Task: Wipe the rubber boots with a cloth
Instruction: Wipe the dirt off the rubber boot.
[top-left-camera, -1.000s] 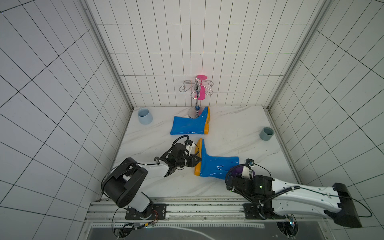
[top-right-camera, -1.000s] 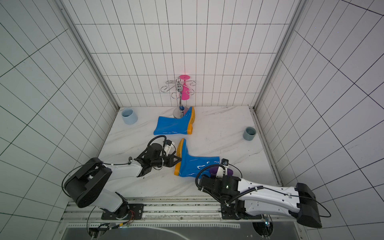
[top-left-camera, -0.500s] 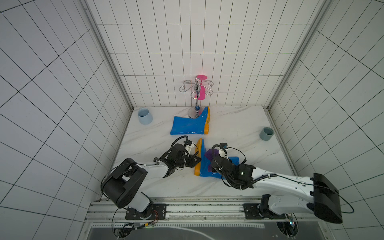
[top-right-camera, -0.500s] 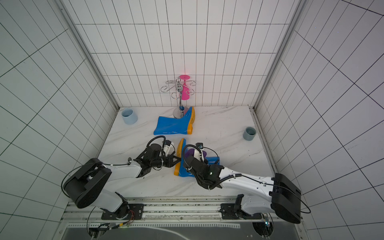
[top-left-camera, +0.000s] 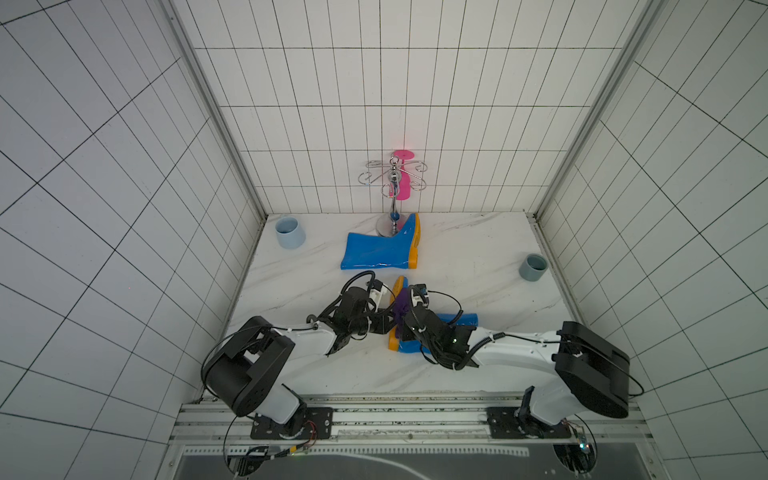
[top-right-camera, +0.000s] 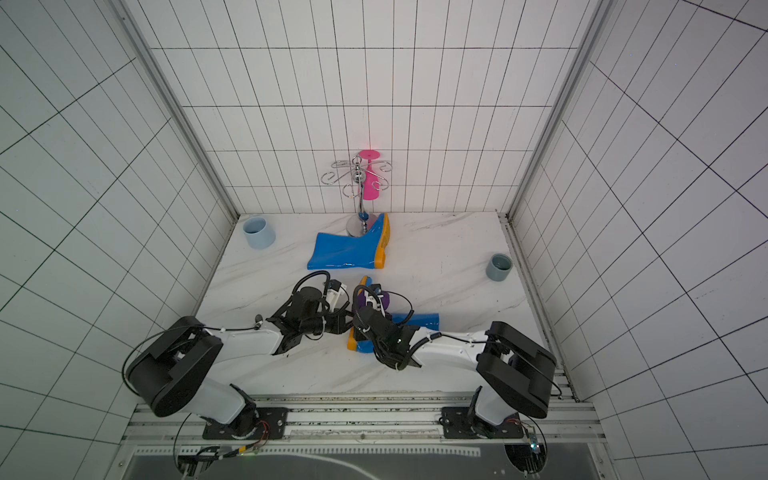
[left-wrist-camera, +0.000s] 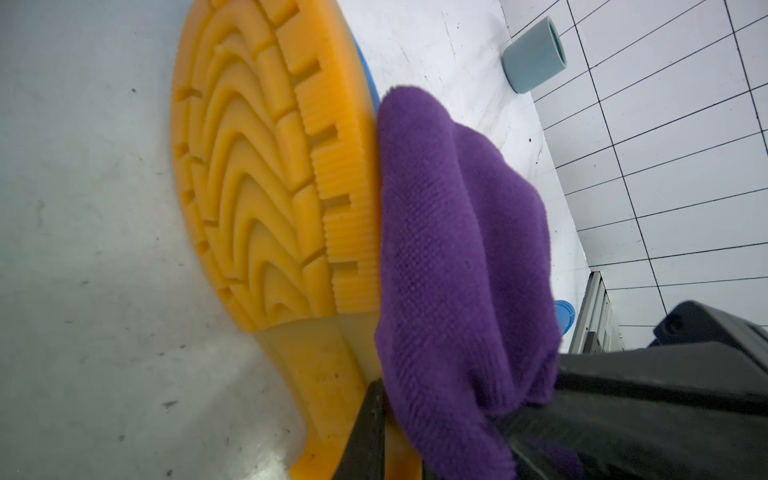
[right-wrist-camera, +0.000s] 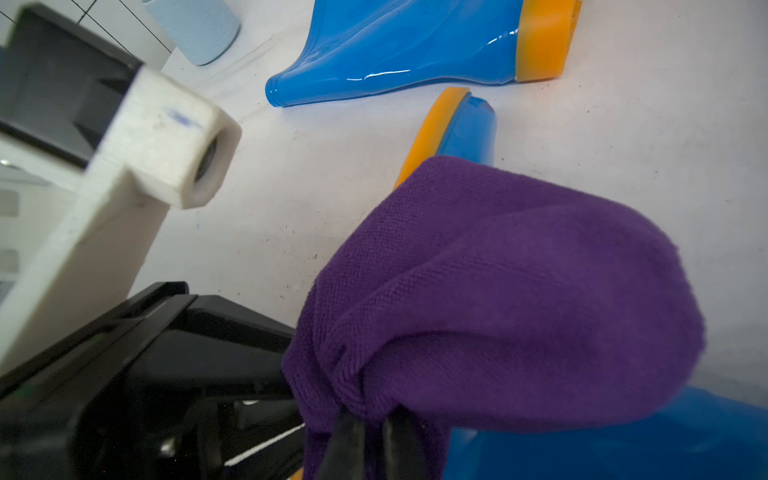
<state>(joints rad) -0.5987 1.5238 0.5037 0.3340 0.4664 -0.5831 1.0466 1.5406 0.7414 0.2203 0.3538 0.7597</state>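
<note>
**Cloth draped on the near boot's foot, right gripper clamped on it**

Both top views show 2 blue boots lying on their sides on the marble table (top-left-camera: 478, 249). The far boot (top-left-camera: 378, 251) sits at the centre of the frame, its orange sole turned to the right. Its toe is just beside the base of a metal stand (top-left-camera: 392, 187) that carries a pink glass (top-left-camera: 402, 187). The near boot (top-left-camera: 465, 330) lies below it at lower centre, with its sole to the left and its shaft running right under the right arm.

The right gripper (right-wrist-camera: 372, 430) is closed tight on a bunched end of the purple cloth (right-wrist-camera: 519, 311). The rest of the cloth drapes over the foot of the near boot, and in the left wrist view it lies against the ribbed edge of the sole.

The left gripper (top-left-camera: 384, 326) meets the sole from the left of the frame. 1 of its fingers (left-wrist-camera: 365, 432) lies against the heel end of the sole. The cloth hides the other, so I cannot tell how wide the jaws stand or whether they grip the boot.

A light-blue cup (top-left-camera: 290, 232) stands at the table's upper left. A grey-blue cup (top-left-camera: 533, 268) stands at its right edge. Both are well apart from the boots.
</note>
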